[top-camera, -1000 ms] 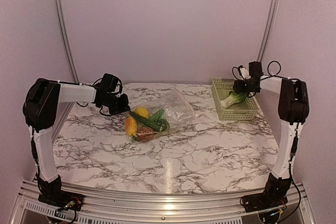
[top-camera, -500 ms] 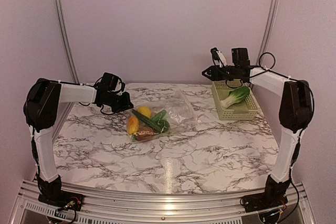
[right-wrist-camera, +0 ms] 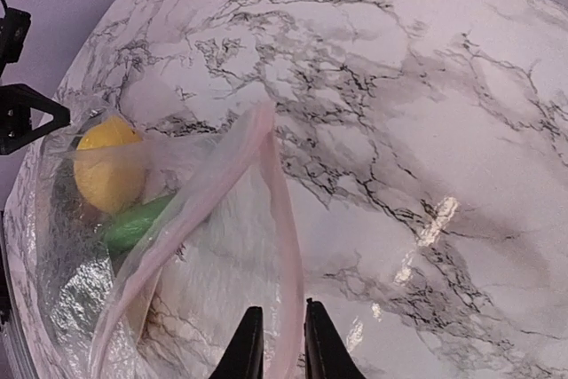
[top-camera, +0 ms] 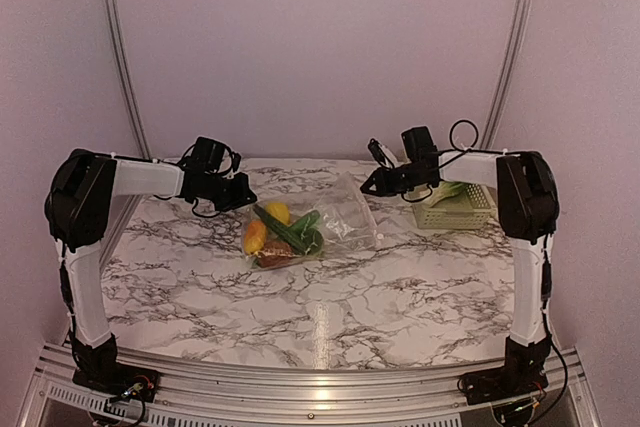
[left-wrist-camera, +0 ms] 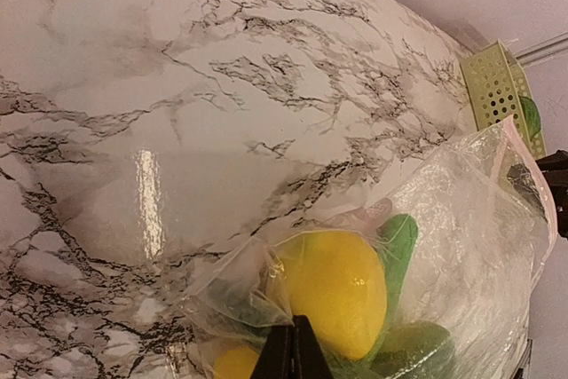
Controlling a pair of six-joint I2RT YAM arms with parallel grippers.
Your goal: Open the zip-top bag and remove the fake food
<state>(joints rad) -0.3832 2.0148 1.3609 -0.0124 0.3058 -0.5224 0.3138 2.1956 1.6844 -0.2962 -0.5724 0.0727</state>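
Note:
The zip-top bag (top-camera: 340, 209) lies on the marble table, its mouth toward the right. It holds fake food: a yellow lemon (left-wrist-camera: 333, 286), a green pod (right-wrist-camera: 133, 224), a yellow-orange piece (top-camera: 251, 237) and a brown piece (top-camera: 272, 253). My left gripper (top-camera: 243, 195) is shut on the bag's left corner, its fingertips (left-wrist-camera: 288, 352) pinching clear plastic beside the lemon. My right gripper (right-wrist-camera: 282, 343) sits at the bag's mouth. Its jaws are nearly together with the pinkish zip strip (right-wrist-camera: 275, 193) between them. A leafy green (top-camera: 452, 189) lies in the basket.
A pale green slatted basket (top-camera: 455, 212) stands at the back right of the table, behind my right arm. The marble tabletop (top-camera: 330, 297) stretches toward the near edge. Metal frame posts rise at the back left and back right.
My right arm swung left from the basket, leaving the leafy green there, and came down at the bag's mouth. Its jaws closed in around the zip strip. The left gripper kept its grip.

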